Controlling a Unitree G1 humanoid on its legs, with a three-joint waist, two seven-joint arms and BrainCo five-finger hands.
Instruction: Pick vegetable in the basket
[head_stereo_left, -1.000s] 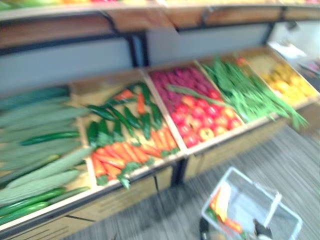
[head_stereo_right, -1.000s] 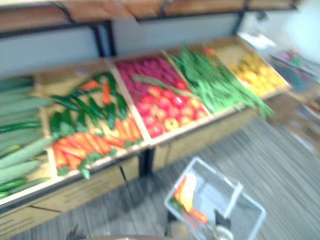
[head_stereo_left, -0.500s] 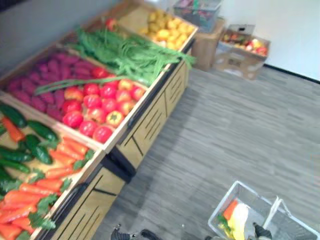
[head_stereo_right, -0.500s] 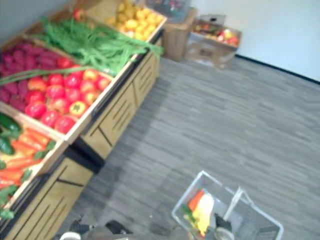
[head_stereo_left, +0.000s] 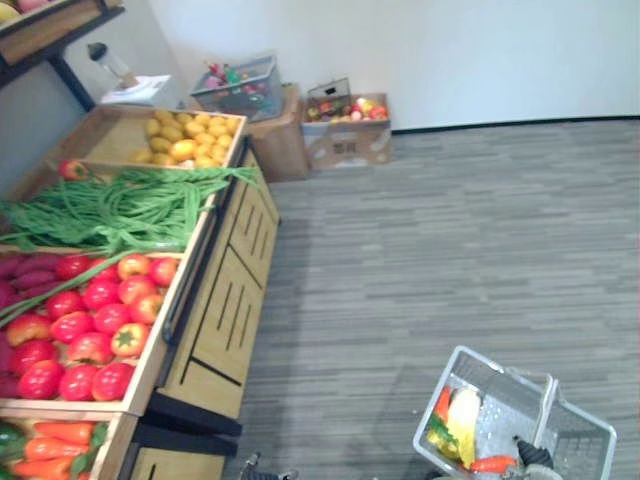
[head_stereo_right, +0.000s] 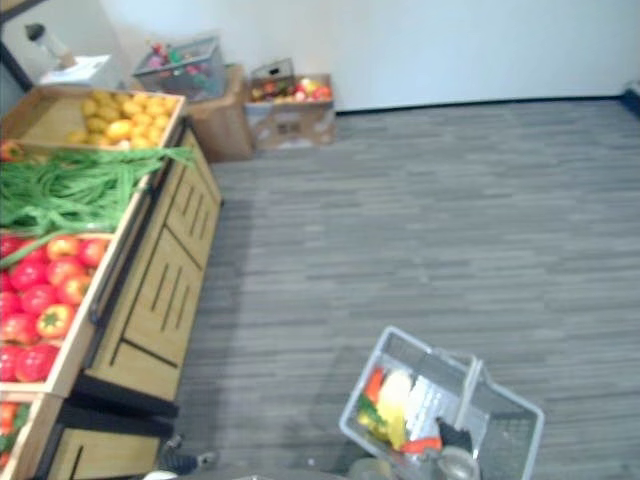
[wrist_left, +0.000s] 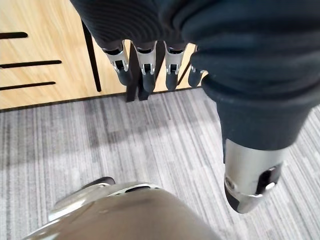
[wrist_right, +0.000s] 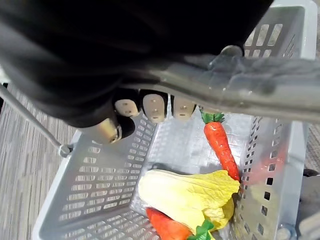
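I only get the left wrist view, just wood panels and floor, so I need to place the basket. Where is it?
Observer: The grey plastic mesh basket hangs from the right hand, fingers curled round its handle.
Operator: Anything in it?
Observer: A pale yellow leafy cabbage and orange carrots with green tops.
Operator: What's on the stand?
Observer: Red round vegetables in the wooden crate on the robot's left, long green beans beyond.

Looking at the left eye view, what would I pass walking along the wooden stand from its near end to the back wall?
carrots → red round vegetables → long green beans → yellow fruit → cardboard box
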